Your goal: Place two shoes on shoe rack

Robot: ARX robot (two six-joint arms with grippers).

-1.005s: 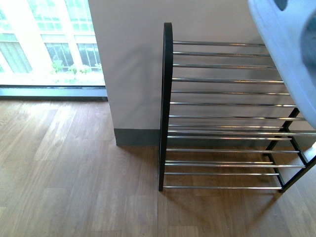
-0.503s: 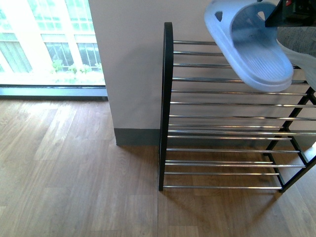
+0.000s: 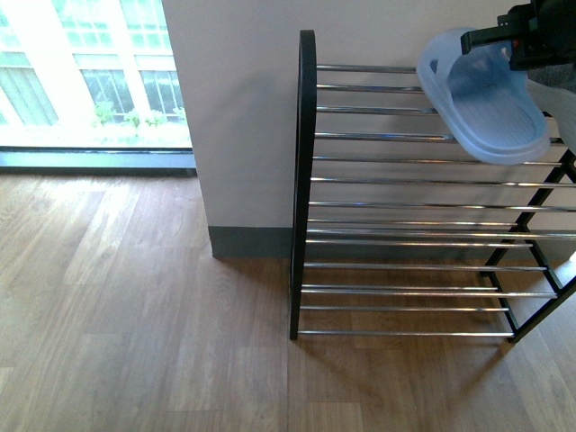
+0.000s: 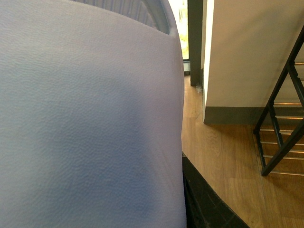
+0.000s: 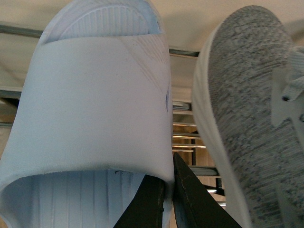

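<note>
Here's the blue slide (image 3: pixel 490 103), up at the top tier of the shoe rack (image 3: pixel 306 180), heel tipped down toward us and the sole just over the silver bars. We'd say it hangs there to be lined up before it is set down. The right gripper (image 3: pixel 526 40) has it from the back end, jaws clenched on the edge of the strap. The right wrist view shows the dark fingers (image 5: pixel 159 202) tucked under that strap, a grip that leaves the sole free to meet the bars. Just beside it in that view is a grey sneaker (image 5: pixel 251 109), toe pointing the same way, so we take it the slide is meant to go alongside. Whether the sneaker rests on the bars, we can't tell. The left wrist view is nearly filled by a pale shoe (image 4: pixel 90 118), close against the left gripper (image 4: pixel 204 204). Whether those jaws clamp it, we can't tell. The lower tiers stand bare against the wall (image 3: pixel 243 117).
</note>
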